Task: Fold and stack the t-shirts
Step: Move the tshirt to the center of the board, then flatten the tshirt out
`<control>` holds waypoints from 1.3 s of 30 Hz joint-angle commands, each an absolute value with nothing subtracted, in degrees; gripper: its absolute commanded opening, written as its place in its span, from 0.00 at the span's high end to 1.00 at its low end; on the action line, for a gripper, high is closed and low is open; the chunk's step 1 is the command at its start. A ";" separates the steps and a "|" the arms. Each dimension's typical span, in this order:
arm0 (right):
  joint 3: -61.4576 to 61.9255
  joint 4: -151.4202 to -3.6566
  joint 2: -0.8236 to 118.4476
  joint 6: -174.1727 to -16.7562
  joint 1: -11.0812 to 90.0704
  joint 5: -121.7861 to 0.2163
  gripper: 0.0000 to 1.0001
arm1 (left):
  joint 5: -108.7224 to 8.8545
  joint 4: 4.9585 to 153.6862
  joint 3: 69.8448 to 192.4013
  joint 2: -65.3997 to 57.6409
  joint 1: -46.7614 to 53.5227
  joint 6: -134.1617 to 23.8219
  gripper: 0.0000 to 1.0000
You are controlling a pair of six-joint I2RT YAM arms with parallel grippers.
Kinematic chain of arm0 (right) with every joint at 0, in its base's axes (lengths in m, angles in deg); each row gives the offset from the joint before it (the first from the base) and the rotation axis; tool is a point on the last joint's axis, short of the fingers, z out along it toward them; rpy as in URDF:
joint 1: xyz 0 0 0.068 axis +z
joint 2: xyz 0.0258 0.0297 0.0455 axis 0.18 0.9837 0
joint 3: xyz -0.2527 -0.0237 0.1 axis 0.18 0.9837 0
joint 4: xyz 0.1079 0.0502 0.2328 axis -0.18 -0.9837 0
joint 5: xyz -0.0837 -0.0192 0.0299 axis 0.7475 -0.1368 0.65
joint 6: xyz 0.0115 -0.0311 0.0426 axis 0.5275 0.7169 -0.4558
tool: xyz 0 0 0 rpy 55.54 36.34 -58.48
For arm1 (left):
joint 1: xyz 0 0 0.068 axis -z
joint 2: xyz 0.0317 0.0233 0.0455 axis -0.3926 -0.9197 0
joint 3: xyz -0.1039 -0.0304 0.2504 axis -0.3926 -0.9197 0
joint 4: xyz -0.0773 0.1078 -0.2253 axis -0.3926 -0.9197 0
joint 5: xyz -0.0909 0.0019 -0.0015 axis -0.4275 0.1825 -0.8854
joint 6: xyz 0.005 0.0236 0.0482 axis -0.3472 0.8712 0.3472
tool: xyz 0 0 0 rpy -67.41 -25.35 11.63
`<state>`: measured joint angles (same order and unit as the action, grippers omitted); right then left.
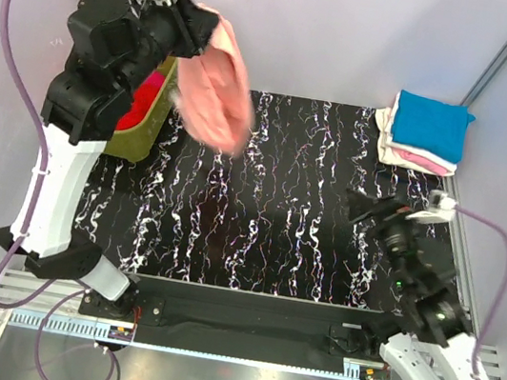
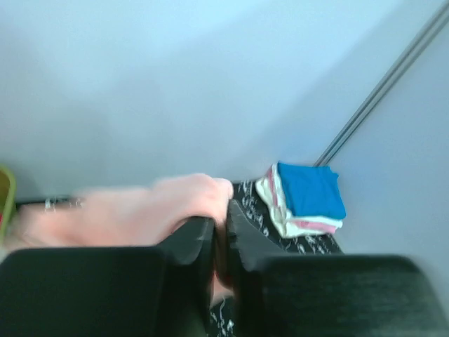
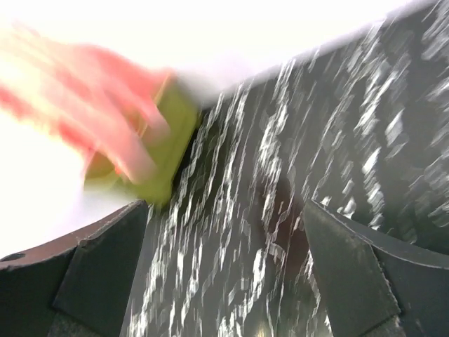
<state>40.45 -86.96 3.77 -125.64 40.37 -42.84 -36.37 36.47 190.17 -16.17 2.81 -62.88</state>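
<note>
**Entry: salmon-pink tee held aloft on one pinch, hazards noted**

**Item in hand.** Salmon-pink t-shirt (image 1: 215, 97), bunched and hanging free above the far-left part of the tabletop (image 1: 265, 240), just beside the olive-green tub (image 1: 150, 131). Its lower end appears clear of the tub rim; whether it touches the surface cannot be told.

**Left end effector** (image 1: 200, 27). Clamped on a fold of the salmon-pink t-shirt, raised high; the wrist view shows fabric pinched between nearly closed fingers (image 2: 193, 235).

**Right end effector** (image 1: 364, 210). Fingers spread wide, holding nothing, raised over the right side of the tabletop and well apart from the shirt.

**Other stock.** Red t-shirt (image 1: 132, 119) and magenta t-shirt (image 1: 158, 81) in the tub; folded stack (image 1: 414, 153) at the far-right corner, blue t-shirt (image 1: 430, 124) on top.

**Hazards, as judged.**
- Slip: one narrow pinch carries the whole garment, and a sharp swing could pull the fold loose.
- Snag: the hanging cloth is near the tub, so a sideways move made too low could catch its rim or drag the tub.
- Bad lay: set down as it hangs, the shirt would likely land crumpled, with sleeves and hem hidden, leaving the right arm no clean edge to take.
- Collision: both arms meeting over the centre would need care.
</note>
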 commanded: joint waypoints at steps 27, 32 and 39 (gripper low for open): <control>27.26 -118.72 35.46 -124.25 43.14 -62.97 0.23 | -32.36 32.66 122.08 -0.04 12.83 -74.70 0.04; 23.67 -116.49 47.91 -123.90 51.75 -60.29 0.25 | -29.64 30.64 117.58 5.95 12.83 -75.06 0.04; 11.90 -120.88 63.33 -121.79 58.97 -50.43 0.37 | -24.98 25.81 114.86 13.95 12.04 -73.65 0.02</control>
